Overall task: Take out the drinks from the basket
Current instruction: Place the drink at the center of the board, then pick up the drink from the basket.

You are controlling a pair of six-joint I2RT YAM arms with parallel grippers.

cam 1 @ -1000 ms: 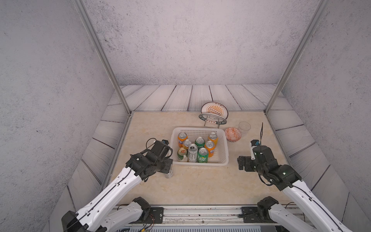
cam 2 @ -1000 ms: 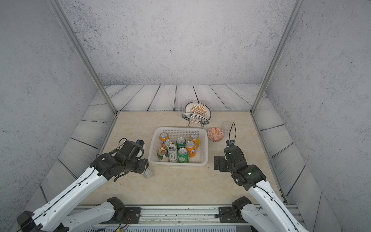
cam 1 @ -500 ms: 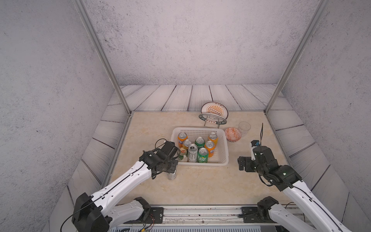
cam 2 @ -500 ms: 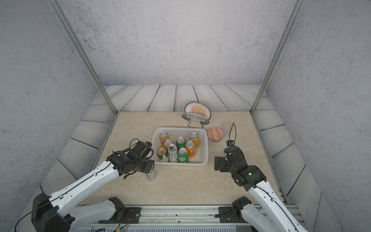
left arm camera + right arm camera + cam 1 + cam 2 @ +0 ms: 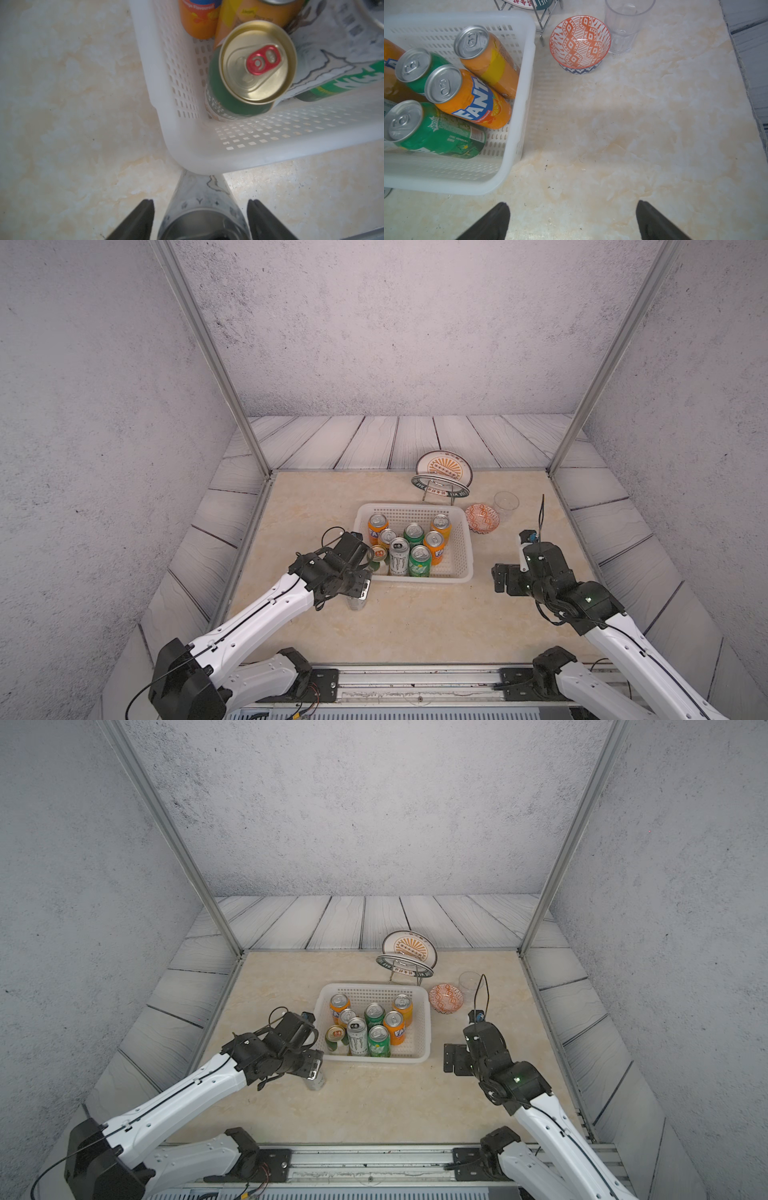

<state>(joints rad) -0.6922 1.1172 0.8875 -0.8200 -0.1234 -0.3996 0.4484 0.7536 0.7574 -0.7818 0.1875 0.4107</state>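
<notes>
The white basket (image 5: 409,507) (image 5: 374,987) sits mid-table and holds several upright drinks: orange, green and one slim silver-white can (image 5: 400,553). Another slim silver-white can (image 5: 356,602) (image 5: 316,1082) stands on the table just outside the basket's front left corner. My left gripper (image 5: 361,587) is open above it. In the left wrist view that can (image 5: 200,199) stands between the fingers (image 5: 145,216) with a gap on each side, and a gold-topped green can (image 5: 257,62) sits in the basket corner (image 5: 187,149). My right gripper (image 5: 505,578) (image 5: 572,204) hangs open and empty, to the right of the basket (image 5: 527,62).
A wire rack with plates (image 5: 442,477) stands behind the basket. A red-patterned bowl (image 5: 482,517) (image 5: 579,41) and a clear glass (image 5: 506,502) (image 5: 625,22) stand at the back right. Metal frame posts rise at the table's back corners.
My left arm has swung in toward the basket's front left corner, and its jaws have parted from the slim can. The right arm has not moved.
</notes>
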